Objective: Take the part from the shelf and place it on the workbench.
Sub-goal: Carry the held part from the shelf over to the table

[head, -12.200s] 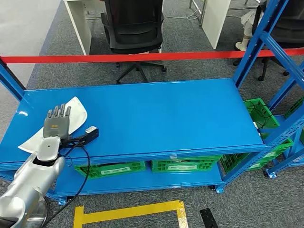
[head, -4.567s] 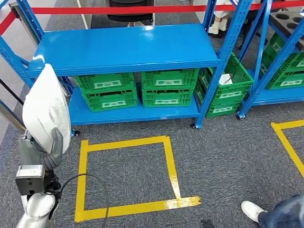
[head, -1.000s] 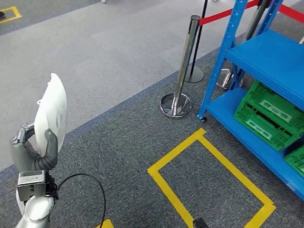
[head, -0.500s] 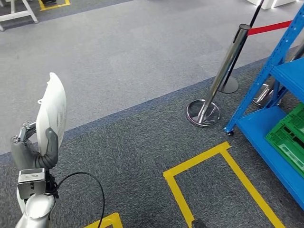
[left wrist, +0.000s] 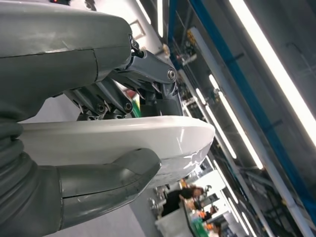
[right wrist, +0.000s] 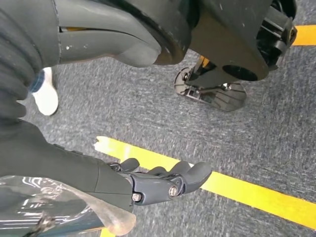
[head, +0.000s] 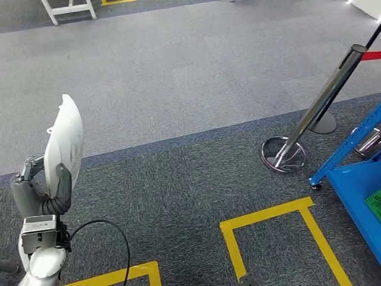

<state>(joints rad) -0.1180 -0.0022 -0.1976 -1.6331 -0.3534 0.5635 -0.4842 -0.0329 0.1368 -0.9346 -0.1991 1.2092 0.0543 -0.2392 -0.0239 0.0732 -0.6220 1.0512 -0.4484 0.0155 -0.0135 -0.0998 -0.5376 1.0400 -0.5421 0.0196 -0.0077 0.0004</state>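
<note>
The part is a white curved shell (head: 65, 143), held upright at the lower left of the head view. My left hand (head: 43, 193) grips it from below, thumb across its near face and fingers behind it. In the left wrist view the white shell (left wrist: 111, 140) sits edge-on between the thick grey thumb (left wrist: 108, 180) and the darker fingers (left wrist: 123, 94). My right hand (right wrist: 156, 180) hangs down over the carpet with its fingers stretched out and nothing in them.
Grey carpet with yellow floor tape (head: 269, 214) lies ahead. A chrome stanchion (head: 314, 107) with a red belt leans at the right. The blue shelf corner (head: 359, 185) stands at the far right edge. A white table leg frame (head: 67, 9) is at the top left.
The camera keeps turning left: the shelf, stanchion and yellow tape slide to the right of the picture. The left hand still holds the white shell the same way.
</note>
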